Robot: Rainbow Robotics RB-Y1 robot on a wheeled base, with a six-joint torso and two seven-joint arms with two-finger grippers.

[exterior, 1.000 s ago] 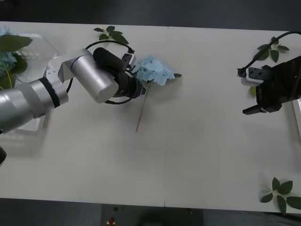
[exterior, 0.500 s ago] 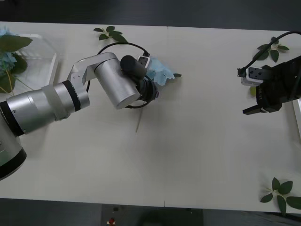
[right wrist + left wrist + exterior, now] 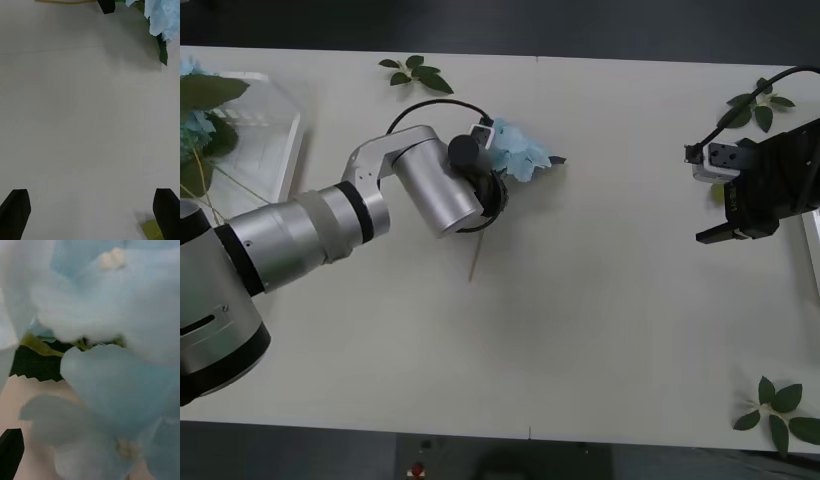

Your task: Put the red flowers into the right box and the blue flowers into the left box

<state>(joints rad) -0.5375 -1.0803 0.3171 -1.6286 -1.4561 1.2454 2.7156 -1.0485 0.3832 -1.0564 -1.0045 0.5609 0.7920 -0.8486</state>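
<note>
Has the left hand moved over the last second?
Yes. The left hand has pushed rightward along the table, closing onto the blue flower, whose head has not moved.

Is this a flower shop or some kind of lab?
Probably a lab or test room, not a shop: a bare white table, a silver robot arm with its left gripper at a blue flower, and a white sorting tray.
</note>
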